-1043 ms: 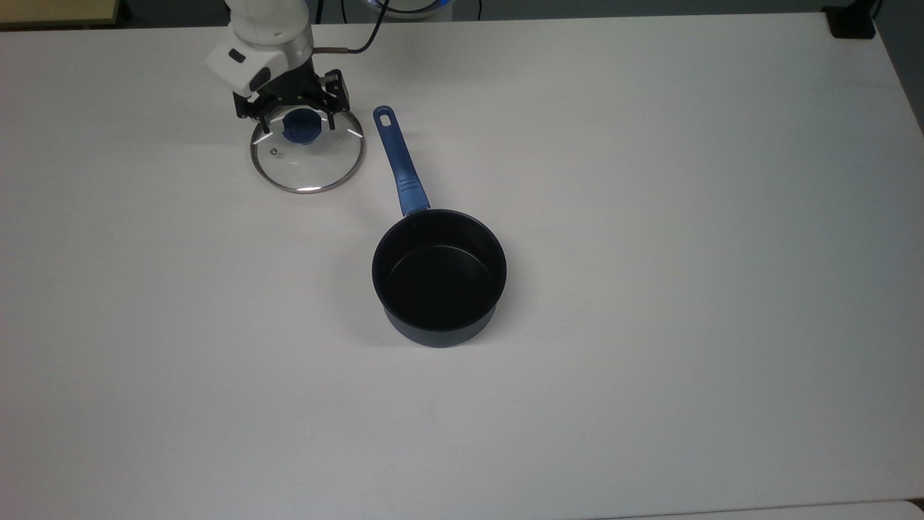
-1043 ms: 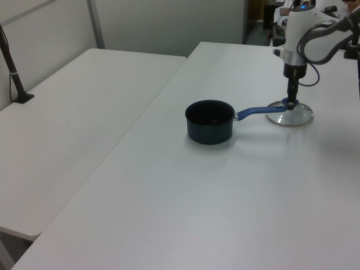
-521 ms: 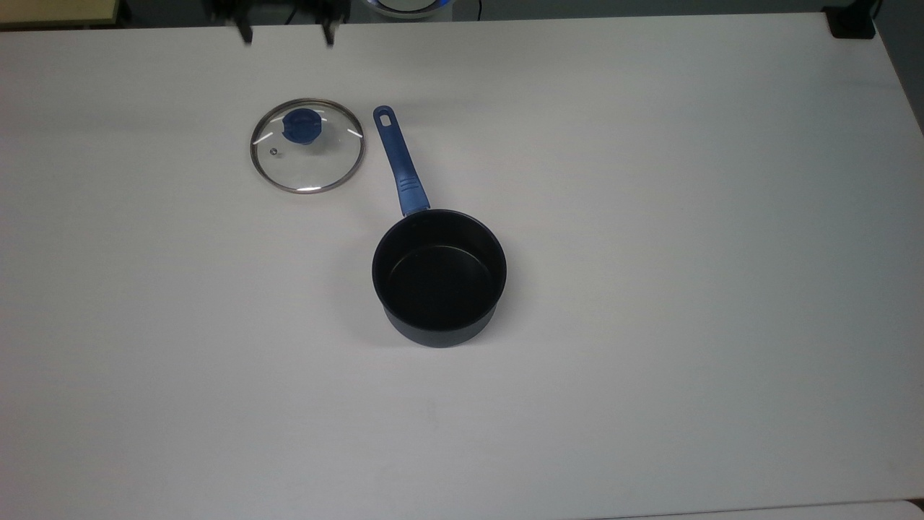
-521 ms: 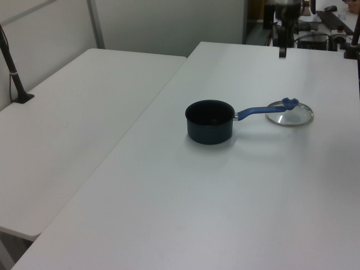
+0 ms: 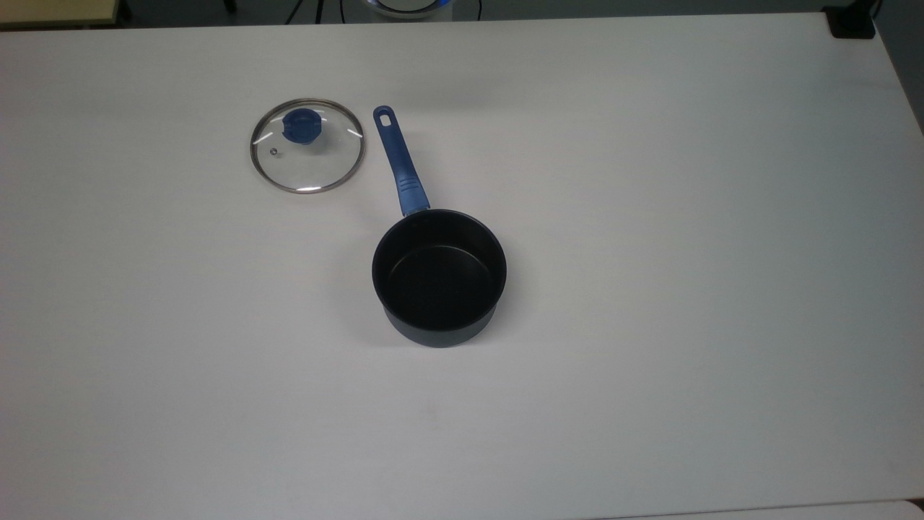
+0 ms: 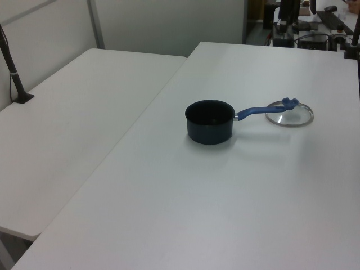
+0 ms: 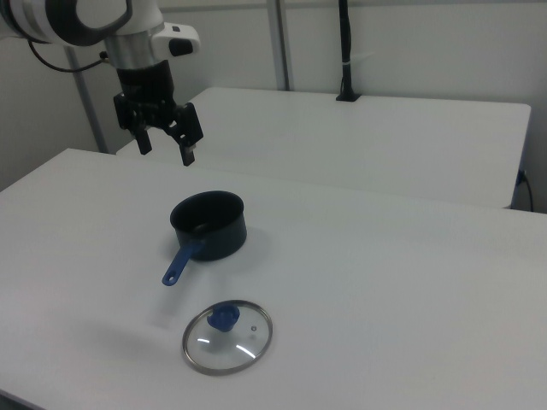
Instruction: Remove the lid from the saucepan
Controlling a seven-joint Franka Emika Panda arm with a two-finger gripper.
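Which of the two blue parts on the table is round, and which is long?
The round one is the lid's knob; the long one is the saucepan's handle, ending in an eyelet.

I see a broad white rectangular table (image 5: 650, 217) carrying two things. A small dark navy saucepan with a long blue handle (image 5: 439, 278) sits near centre; at its eleven o'clock in the top view, a round clear glass lid with a blue knob (image 5: 307, 145) lies flat, just beside the handle's eyelet.

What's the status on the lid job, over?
End effector open, empty, raised clear of the table. Lid off, flat on table beside the saucepan handle. Saucepan uncovered. Nothing in the way.
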